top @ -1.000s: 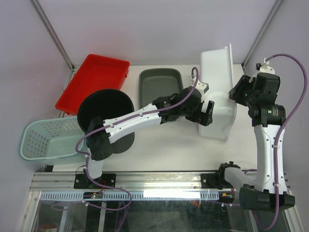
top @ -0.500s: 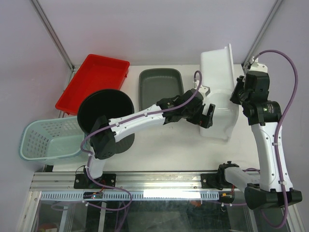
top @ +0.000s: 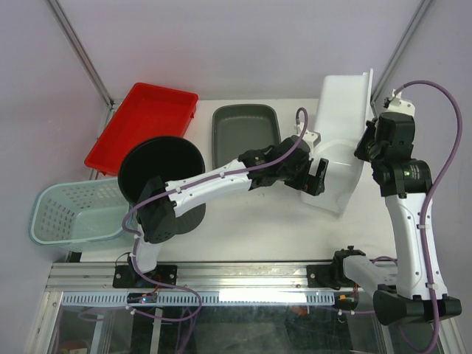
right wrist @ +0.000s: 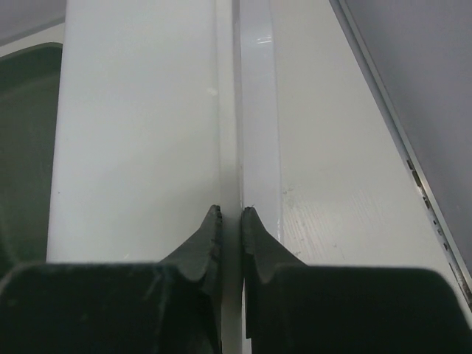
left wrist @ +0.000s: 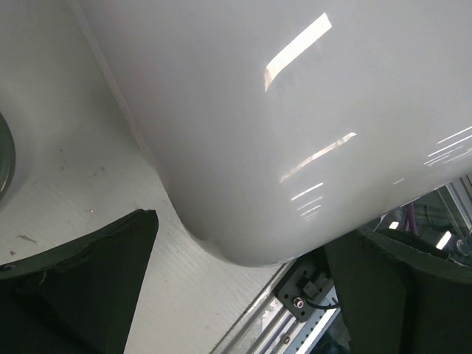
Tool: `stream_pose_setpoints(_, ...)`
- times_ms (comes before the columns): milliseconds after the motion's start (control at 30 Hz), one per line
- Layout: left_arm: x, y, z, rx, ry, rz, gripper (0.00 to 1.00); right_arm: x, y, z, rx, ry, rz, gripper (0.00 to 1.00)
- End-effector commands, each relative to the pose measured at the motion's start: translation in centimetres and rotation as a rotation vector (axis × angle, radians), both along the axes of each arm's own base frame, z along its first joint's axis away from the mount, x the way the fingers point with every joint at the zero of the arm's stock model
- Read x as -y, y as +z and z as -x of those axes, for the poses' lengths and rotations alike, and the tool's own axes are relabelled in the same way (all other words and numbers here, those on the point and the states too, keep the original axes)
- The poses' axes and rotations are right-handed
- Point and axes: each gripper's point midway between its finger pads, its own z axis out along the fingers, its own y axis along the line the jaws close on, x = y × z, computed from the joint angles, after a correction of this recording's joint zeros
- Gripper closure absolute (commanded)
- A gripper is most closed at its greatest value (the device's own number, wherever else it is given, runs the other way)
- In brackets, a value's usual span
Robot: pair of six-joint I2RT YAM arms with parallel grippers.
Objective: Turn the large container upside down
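Note:
The large white container stands tilted on its long side at the back right of the table, its rim raised on the right. My right gripper is shut on that rim; in the right wrist view the gripper pinches the thin rim edge. My left gripper is open, its jaws spread wide against the container's rounded outer wall. In the left wrist view the gripper has the glossy white wall filling the space between the fingers.
A grey-green tub lies just left of the container. A red tray, a black round bin and a teal basket stand at the left. The metal frame rail runs along the near edge.
The container has tipped further, its rim rising and swinging right. My right gripper closed on the rim. My left gripper stayed against the wall.

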Motion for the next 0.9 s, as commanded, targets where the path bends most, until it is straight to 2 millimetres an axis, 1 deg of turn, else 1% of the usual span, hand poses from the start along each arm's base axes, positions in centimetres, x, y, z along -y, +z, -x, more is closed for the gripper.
stream_pose_setpoints(0, -0.9, 5.9, -0.4, 0.086, 0.002, 0.115, 0.01, -2.8, 3.4, -1.0, 0.186, 0.061, -0.186, 1.0)
stream_pose_setpoints(167, -2.1, 7.3, -0.3, 0.11, 0.025, 0.127, 0.01, -5.6, 4.8, -1.3, 0.274, 0.179, -0.333, 1.0)
stream_pose_setpoints(333, -2.4, 7.5, 0.0, 0.101, 0.022, 0.133, 0.01, -6.8, 6.5, -1.2, 0.36, 0.215, -0.446, 1.0)
stream_pose_setpoints(500, -2.4, 7.7, 0.1, 0.102, 0.016, 0.14, 0.01, -6.8, 7.6, -1.2, 0.411, 0.212, -0.49, 1.0)
stream_pose_setpoints(633, -2.4, 8.1, 0.2, 0.107, 0.01, 0.147, 0.01, -6.4, 7.5, -1.0, 0.425, 0.212, -0.527, 1.0)
stream_pose_setpoints(867, -2.6, 9.0, 0.4, 0.119, 0.006, 0.16, 0.01, -6.2, 8.5, -1.2, 0.473, 0.247, -0.674, 1.0)
